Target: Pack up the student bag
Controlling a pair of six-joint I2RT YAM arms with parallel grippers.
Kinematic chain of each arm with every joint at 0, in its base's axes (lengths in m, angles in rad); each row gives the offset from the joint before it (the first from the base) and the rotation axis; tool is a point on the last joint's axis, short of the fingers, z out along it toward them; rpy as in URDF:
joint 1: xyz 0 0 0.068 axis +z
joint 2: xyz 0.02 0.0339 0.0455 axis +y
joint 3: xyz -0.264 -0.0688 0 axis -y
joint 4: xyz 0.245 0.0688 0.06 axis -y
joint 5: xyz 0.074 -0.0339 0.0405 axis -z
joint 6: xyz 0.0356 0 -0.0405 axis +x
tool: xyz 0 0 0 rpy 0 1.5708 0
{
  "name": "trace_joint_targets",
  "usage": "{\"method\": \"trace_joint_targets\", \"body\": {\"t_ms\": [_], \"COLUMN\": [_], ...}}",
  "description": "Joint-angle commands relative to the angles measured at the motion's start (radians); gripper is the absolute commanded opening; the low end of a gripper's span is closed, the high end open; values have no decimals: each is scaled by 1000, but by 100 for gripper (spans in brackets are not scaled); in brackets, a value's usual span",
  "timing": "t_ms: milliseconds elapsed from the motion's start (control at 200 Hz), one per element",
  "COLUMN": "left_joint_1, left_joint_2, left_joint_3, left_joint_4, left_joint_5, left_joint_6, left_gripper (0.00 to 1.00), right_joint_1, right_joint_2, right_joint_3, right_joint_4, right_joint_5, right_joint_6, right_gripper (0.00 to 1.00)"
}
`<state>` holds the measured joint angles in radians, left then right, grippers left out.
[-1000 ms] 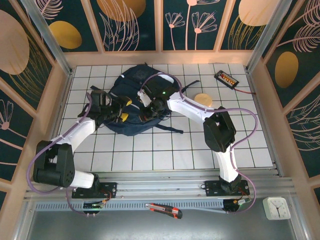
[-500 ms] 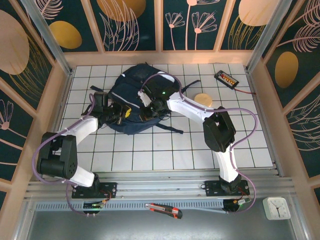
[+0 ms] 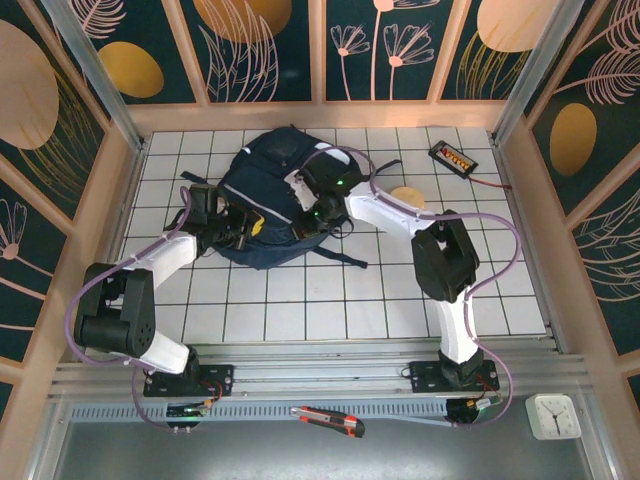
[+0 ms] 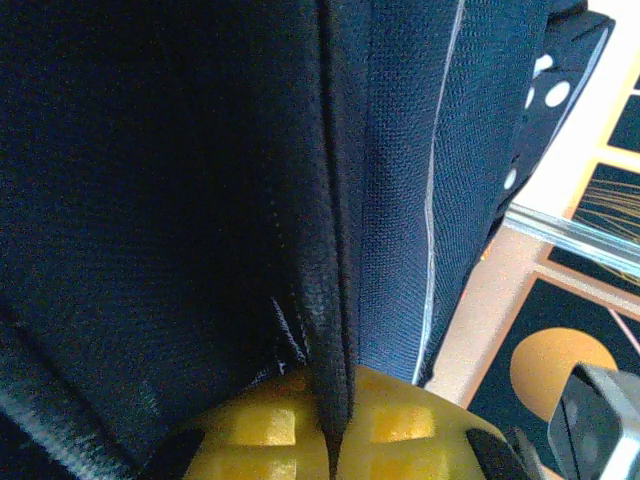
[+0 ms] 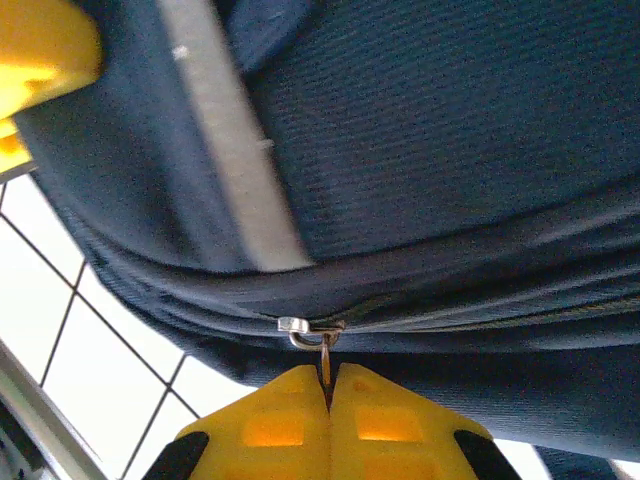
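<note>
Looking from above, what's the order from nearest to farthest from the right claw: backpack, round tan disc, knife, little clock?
1. Backpack: touching; the right gripper grips its zip pull.
2. Round tan disc: just right of it.
3. Knife: at the near edge, centre.
4. Clock: near right corner, farthest.

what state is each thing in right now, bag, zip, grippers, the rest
left gripper, shut on a fold of the student bag
right gripper, shut on the zip pull
student bag, lying flat on the tiled table, held by both grippers
zip pull, pinched by the right gripper
round tan disc, flat on the table, apart from the bag
utility knife, lying on the metal ledge, blade state unclear
</note>
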<state>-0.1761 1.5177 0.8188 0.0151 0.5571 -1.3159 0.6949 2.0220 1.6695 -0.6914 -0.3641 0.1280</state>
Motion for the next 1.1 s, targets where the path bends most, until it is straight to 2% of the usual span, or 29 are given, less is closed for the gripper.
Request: {"method": "trace_joint_targets", "body": {"t_ms": [0,155,415,490,515,560,601,676,701,711,911,1091], "left_joint_1": [10,10,12,13,12,12,11,12,13,14,20,44], "left_joint_2": [-19,-27,-23,-24,-26,-30,-38,-71,-85,-91,-222,-304], "left_joint_3": [18,22,22,50,65,95,115,119,109,104,24,90], "left_joint_4": [7,-5,31,23,3,-46,-85,-127,-126,-125,-136,-231], "left_joint_5": [0,-6,9,7,3,-6,-12,-20,-19,-18,-17,-125], "left_joint_6": [30,37,20,31,41,67,88,93,83,80,38,193], "left_gripper": [0,0,0,0,11,39,55,77,94,97,99,99], "right_joint_1": [-80,-140,-178,-178,-178,-176,-176,-178,-179,-179,-219,-309], "right_joint_2": [-60,-21,6,-13,-25,-51,-75,-124,-140,-144,-249,-367], "right_joint_3": [-33,-2,52,46,42,34,26,14,9,8,-21,-74], "right_joint_4": [-53,-56,-56,-52,-48,-41,-33,-31,-33,-35,-53,76], "right_joint_5": [51,53,2,-27,-36,-50,-62,-68,-67,-67,-62,-87], "right_joint_6": [-42,-73,-73,-69,-67,-60,-53,-40,-37,-36,-6,88], "right_gripper": [0,0,0,24,30,40,46,50,50,50,51,53]}}
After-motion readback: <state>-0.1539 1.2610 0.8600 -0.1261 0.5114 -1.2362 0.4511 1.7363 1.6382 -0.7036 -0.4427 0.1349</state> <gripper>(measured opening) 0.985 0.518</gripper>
